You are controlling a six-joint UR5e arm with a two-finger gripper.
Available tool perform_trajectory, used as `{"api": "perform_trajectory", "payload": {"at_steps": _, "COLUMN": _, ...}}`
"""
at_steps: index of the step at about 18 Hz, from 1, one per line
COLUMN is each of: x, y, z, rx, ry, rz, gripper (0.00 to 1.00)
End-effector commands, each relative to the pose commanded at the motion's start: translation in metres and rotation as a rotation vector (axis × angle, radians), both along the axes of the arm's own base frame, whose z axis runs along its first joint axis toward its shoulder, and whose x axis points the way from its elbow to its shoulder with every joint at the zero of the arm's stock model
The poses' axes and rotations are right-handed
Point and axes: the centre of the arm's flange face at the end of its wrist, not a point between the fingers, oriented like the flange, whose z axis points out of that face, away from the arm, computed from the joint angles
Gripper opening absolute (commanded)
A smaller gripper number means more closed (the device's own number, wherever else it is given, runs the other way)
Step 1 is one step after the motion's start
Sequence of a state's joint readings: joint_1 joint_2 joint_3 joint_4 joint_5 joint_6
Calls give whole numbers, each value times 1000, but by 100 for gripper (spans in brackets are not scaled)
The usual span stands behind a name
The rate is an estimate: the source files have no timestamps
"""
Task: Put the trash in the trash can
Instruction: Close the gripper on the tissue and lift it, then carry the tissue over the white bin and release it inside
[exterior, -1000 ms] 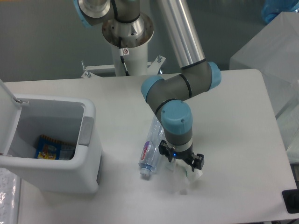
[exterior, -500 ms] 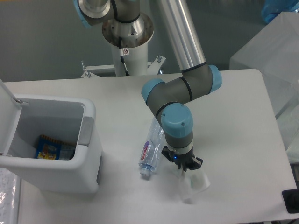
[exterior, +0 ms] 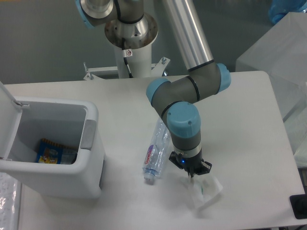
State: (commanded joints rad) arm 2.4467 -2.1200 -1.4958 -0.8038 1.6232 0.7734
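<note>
The crushed clear bottle (exterior: 154, 154) with a blue-red label lies on the white table, cap end toward the front, just left of my gripper (exterior: 192, 176). My gripper points straight down, its fingers drawn together into the top edge of the crumpled clear wrapper (exterior: 204, 191), which rests on the table below and to its right. The white trash can (exterior: 91, 143) stands at the left with its lid (exterior: 6, 122) swung open; a grey tab sits on its right rim.
A blue-yellow packet (exterior: 50, 152) lies inside the bin. The arm's base column (exterior: 133, 52) rises at the table's back. A translucent box (exterior: 283, 52) stands beyond the right edge.
The gripper's fingers, spread wide a second ago, have closed together. The gripper stayed at about the same height, and the wrapper shifted right and toward the front.
</note>
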Motion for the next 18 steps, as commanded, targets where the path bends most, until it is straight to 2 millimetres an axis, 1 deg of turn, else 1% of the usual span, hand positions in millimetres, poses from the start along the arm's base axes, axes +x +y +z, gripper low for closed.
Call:
{"api": "perform_trajectory", "payload": {"at_steps": 1, "x": 2, "y": 3, "z": 15, "rx": 57, "ry": -15, "rz": 9, "gripper": 0}}
{"api": "perform_trajectory", "payload": {"at_steps": 3, "x": 12, "y": 3, "z": 55, "rx": 186, "ry": -54, "rz": -5, "gripper": 0}}
{"api": "perform_trajectory", "payload": {"at_steps": 4, "x": 18, "y": 3, "z": 69, "rx": 243, "ry": -79, "rz": -22, "gripper": 0}}
{"api": "perform_trajectory", "payload": {"at_steps": 5, "x": 25, "y": 4, "z": 76, "rx": 285, "ry": -107, "rz": -41, "gripper": 0}}
{"api": "perform_trajectory", "payload": {"at_steps": 7, "x": 38, "y": 5, "z": 102, "rx": 364, "ry": -132, "rz": -69, "gripper": 0}}
{"api": "perform_trajectory", "payload": {"at_steps": 9, "x": 56, "y": 7, "z": 137, "rx": 455, "ry": -163, "rz": -70, "gripper": 0}}
{"api": "perform_trajectory", "payload": {"at_steps": 14, "x": 94, "y": -1, "z": 207, "rx": 630, "ry": -213, "rz": -144, "gripper": 0}}
{"api": "perform_trajectory", "payload": {"at_steps": 15, "x": 100, "y": -3, "z": 217, "rx": 658, "ry": -221, "rz": -163, "gripper": 0}}
{"api": "perform_trajectory", "payload": {"at_steps": 18, "x": 118, "y": -7, "z": 239, "rx": 710, "ry": -239, "rz": -203, "gripper": 0}}
